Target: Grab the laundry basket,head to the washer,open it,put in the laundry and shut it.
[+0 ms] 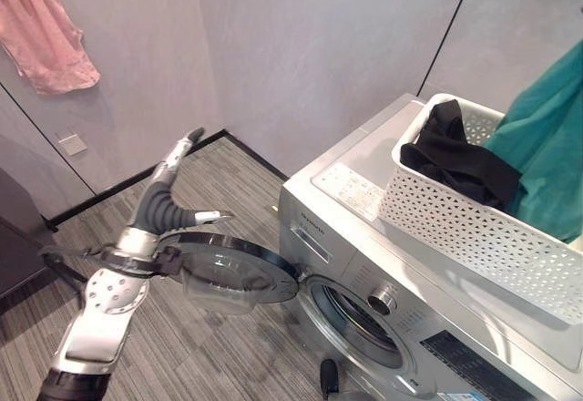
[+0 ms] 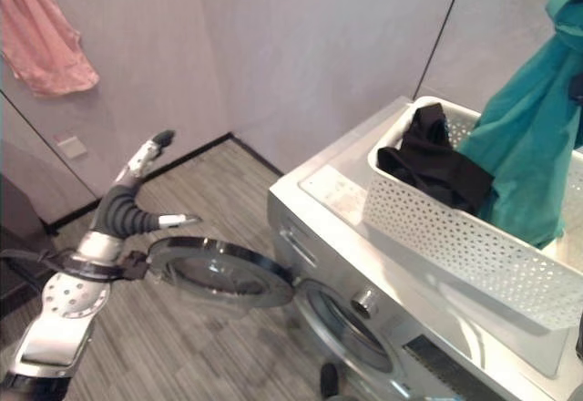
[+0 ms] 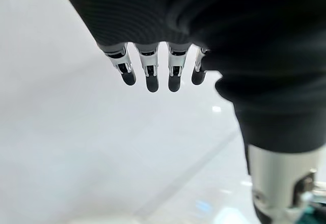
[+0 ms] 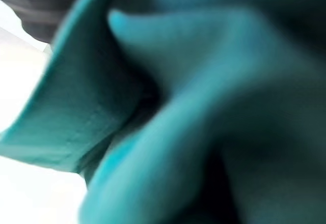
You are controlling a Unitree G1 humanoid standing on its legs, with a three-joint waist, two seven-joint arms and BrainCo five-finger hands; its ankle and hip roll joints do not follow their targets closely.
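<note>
While teal cloth [image 2: 528, 137] hangs, left hand [image 1: 173, 169] reaches straight-fingered.

Head stereo downward; wrist views perhaps inches-close.

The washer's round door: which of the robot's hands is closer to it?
Left. The left hand is raised, fingers straight, just above the open washer door. The teal cloth hangs lifted over the basket, covering the right wrist view.
</note>
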